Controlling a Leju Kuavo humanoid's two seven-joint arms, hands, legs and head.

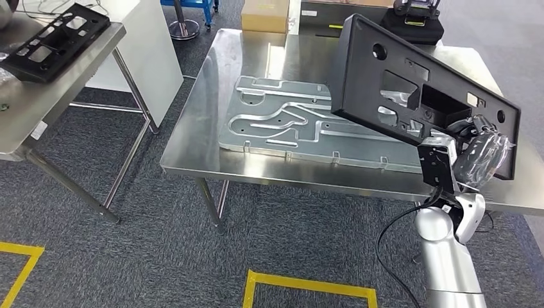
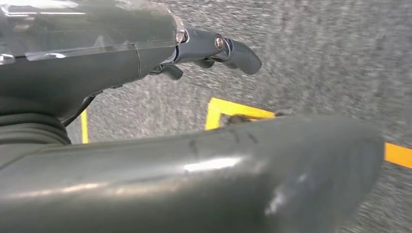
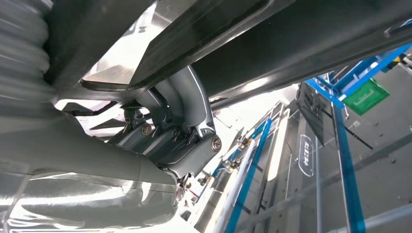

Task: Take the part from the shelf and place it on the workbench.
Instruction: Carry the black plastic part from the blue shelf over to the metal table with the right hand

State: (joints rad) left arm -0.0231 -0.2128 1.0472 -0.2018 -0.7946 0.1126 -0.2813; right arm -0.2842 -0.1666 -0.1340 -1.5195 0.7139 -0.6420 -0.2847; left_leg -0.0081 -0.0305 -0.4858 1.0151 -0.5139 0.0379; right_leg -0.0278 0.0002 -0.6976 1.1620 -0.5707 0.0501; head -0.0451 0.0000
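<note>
A flat black plastic part (image 1: 410,86) with cut-out openings is held tilted in the air above the right side of a steel workbench (image 1: 192,144). The right hand (image 1: 471,151) grips its lower right end. On the workbench beneath it lies a grey metal panel (image 1: 289,125). The left hand (image 2: 145,53) hangs over carpet, fingers loosely extended, holding nothing.

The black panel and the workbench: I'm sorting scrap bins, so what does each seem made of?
The black panel looks like moulded plastic: matte, with formed cut-outs and raised edges, though coated metal cannot be ruled out. The workbench looks like brushed stainless steel: silvery, with soft reflections.
</note>
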